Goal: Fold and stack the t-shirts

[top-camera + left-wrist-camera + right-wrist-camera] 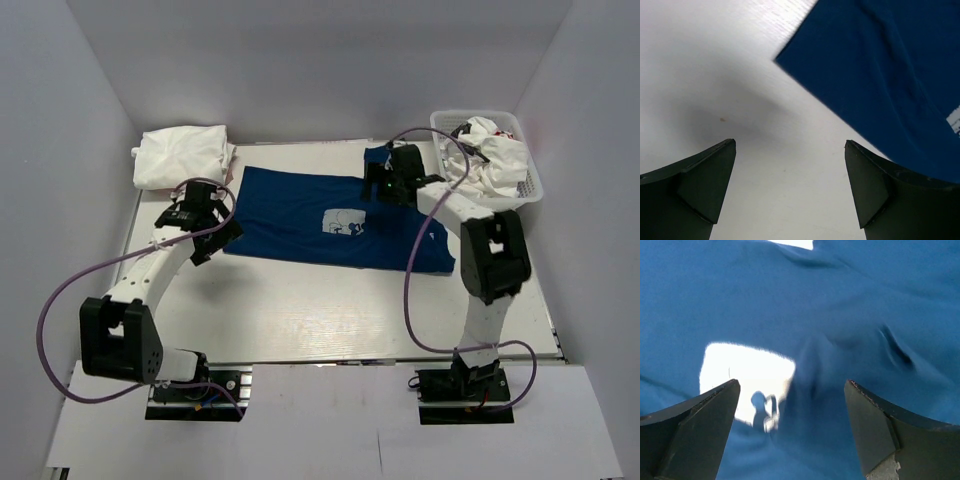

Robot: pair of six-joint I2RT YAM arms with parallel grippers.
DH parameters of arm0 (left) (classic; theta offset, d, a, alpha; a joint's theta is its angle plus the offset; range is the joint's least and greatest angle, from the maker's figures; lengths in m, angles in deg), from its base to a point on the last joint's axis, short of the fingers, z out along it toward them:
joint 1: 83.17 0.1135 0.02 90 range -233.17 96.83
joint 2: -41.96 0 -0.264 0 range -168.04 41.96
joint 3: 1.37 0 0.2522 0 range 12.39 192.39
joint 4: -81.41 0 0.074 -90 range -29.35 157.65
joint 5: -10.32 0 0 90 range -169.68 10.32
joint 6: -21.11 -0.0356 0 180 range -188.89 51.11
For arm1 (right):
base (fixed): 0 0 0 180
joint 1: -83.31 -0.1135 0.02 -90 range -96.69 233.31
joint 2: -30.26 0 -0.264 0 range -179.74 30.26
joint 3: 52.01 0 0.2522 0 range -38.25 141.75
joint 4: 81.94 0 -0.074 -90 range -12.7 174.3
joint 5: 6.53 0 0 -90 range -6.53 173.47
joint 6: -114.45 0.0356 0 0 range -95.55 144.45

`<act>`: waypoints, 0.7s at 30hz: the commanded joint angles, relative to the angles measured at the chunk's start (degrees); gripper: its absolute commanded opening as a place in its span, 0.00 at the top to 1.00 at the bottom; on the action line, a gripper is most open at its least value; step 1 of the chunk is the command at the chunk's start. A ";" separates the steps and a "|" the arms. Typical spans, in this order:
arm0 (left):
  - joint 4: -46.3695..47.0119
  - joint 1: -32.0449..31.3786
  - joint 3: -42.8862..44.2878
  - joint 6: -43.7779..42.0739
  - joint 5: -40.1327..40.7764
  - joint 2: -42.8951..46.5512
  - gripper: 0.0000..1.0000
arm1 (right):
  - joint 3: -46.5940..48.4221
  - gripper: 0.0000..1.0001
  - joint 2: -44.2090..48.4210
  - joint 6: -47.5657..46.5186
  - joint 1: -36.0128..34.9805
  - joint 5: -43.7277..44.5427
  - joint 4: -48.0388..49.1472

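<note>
We see the navy t-shirt (330,220) spread flat in the middle of the table (300,310), the left gripper (790,145) wide open over bare table just beside its left corner, and the right gripper (790,382) wide open above its pale print (747,375), both holding nothing.

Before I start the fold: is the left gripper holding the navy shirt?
No, the left gripper stands open over bare table, with the navy shirt lying beside it.
</note>
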 commanded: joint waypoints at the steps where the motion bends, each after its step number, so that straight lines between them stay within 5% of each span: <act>1: 6.01 -0.25 4.16 -2.73 -4.46 -3.38 0.00 | -9.15 0.10 9.55 0.84 2.07 3.23 2.23; 5: 12.15 -0.25 5.91 -3.88 -7.38 -9.10 0.00 | -12.26 0.10 8.96 0.77 4.09 -1.33 3.48; 17: 14.02 -0.25 11.28 -4.93 -9.23 -20.28 0.00 | 21.18 0.10 -14.58 0.76 7.70 -2.66 -4.43; 21: 14.02 -0.25 11.28 -5.46 -8.62 -20.28 0.00 | 20.54 0.10 -11.46 -0.55 7.18 -5.40 -5.85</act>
